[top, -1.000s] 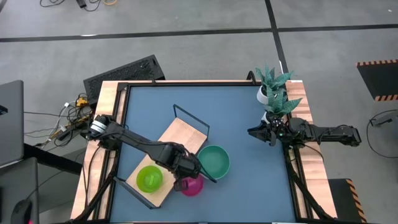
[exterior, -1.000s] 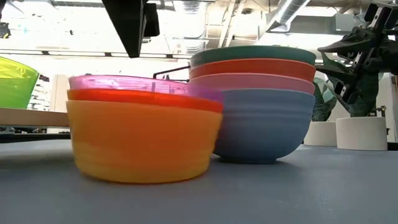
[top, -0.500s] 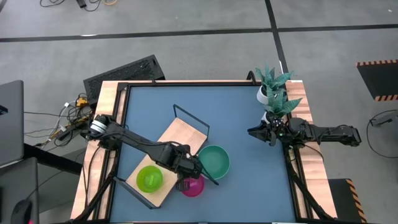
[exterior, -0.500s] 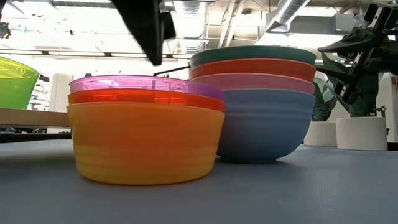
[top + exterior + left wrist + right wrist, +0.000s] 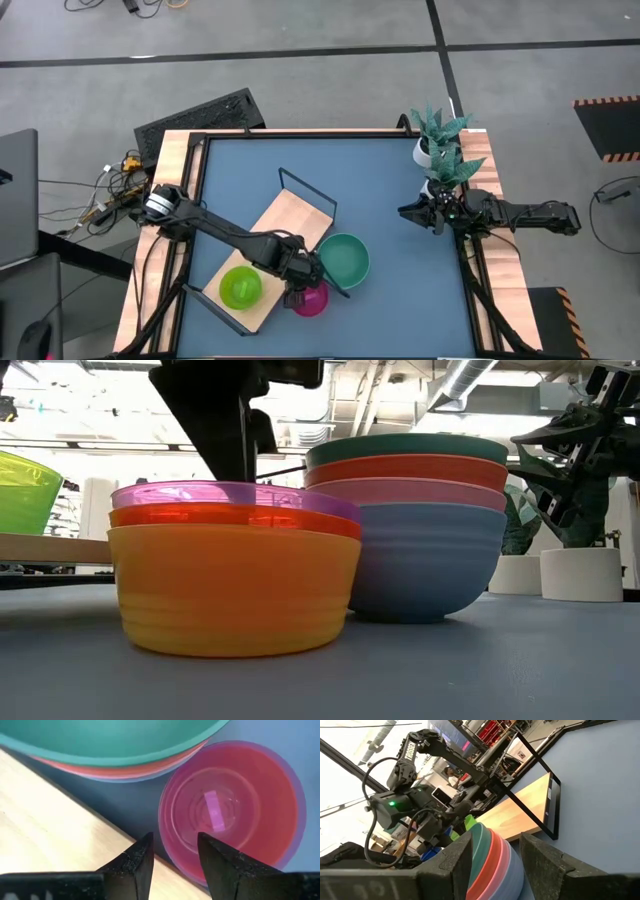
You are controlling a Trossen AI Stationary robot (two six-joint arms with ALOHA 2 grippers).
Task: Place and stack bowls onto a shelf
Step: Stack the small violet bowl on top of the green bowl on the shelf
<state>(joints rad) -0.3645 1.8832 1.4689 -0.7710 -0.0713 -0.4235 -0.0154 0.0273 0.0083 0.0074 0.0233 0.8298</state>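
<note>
the left pincer (image 5: 174, 857) hangs released, fingers straddling the near rim of the pink bowl (image 5: 235, 810) (top of the small stack), beside the shelf (image 5: 290, 225) on the surface. the right pincer (image 5: 412, 212) waits released near the plant (image 5: 440, 140).

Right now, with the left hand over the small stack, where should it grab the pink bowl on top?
Take the pink bowl by its rim, on the edge nearest the shelf, coming straight down. The left hand is open with its fingers straddling that edge. The bowl sits upright, nested in the red and orange bowls, so only its thin rim is free; one finger inside, one outside, should work.
</note>
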